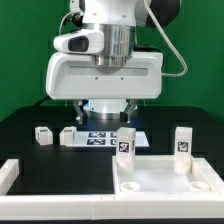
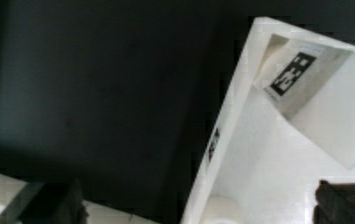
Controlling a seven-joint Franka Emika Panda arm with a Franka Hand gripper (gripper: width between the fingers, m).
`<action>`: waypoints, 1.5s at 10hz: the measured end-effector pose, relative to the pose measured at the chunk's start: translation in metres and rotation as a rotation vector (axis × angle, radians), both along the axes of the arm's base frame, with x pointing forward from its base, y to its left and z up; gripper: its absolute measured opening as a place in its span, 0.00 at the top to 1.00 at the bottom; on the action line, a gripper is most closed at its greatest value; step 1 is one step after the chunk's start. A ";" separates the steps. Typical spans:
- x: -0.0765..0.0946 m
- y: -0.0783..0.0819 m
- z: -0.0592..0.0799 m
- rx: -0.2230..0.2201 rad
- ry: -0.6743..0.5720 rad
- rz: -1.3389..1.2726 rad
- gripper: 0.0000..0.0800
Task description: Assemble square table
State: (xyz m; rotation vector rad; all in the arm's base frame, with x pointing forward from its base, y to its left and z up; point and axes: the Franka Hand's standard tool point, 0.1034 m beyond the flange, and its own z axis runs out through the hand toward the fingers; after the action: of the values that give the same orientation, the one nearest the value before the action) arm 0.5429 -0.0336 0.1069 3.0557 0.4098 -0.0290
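The square table's white slab (image 1: pixel 160 182) lies at the front on the exterior view's right. Two short tagged legs (image 1: pixel 125 141) (image 1: pixel 183 141) stand upright at its back corners. Two more legs (image 1: pixel 42 135) (image 1: pixel 69 135) lie on the black table at the left. My gripper (image 1: pixel 103 112) hangs under the arm's big white hand, above the slab's left edge and in front of the marker board. In the wrist view my gripper (image 2: pixel 200 206) is open and empty, its dark fingertips (image 2: pixel 57 205) wide apart. Between them I see the slab's edge (image 2: pixel 245 150) and a tag (image 2: pixel 295 75).
The marker board (image 1: pixel 104 138) lies flat on the table under the arm. A long white L-shaped rail (image 1: pixel 55 190) runs along the front at the exterior view's left. A green backdrop stands behind the black table (image 1: pixel 30 150).
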 end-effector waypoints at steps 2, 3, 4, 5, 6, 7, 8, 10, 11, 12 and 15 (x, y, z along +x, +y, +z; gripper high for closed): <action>-0.058 -0.039 -0.015 0.015 0.170 -0.106 0.19; -0.078 -0.059 -0.020 0.020 0.238 -0.120 0.19; -0.103 -0.081 -0.023 0.024 0.324 -0.164 0.19; -0.115 -0.095 -0.027 0.024 0.399 -0.196 0.19; -0.109 -0.100 -0.029 0.016 0.424 -0.202 0.19; -0.111 -0.094 -0.029 0.016 0.478 -0.195 0.19; -0.115 -0.092 -0.029 0.016 0.558 -0.194 0.19; -0.118 -0.092 -0.035 0.000 0.698 -0.223 0.19; -0.130 -0.096 -0.043 -0.020 0.766 -0.274 0.19; -0.146 -0.098 -0.051 -0.019 0.796 -0.320 0.19; -0.152 -0.097 -0.054 -0.007 0.804 -0.350 0.19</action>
State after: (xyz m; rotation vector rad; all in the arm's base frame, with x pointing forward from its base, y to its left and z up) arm 0.3907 -0.1307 0.0527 2.9208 -0.1155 -1.2751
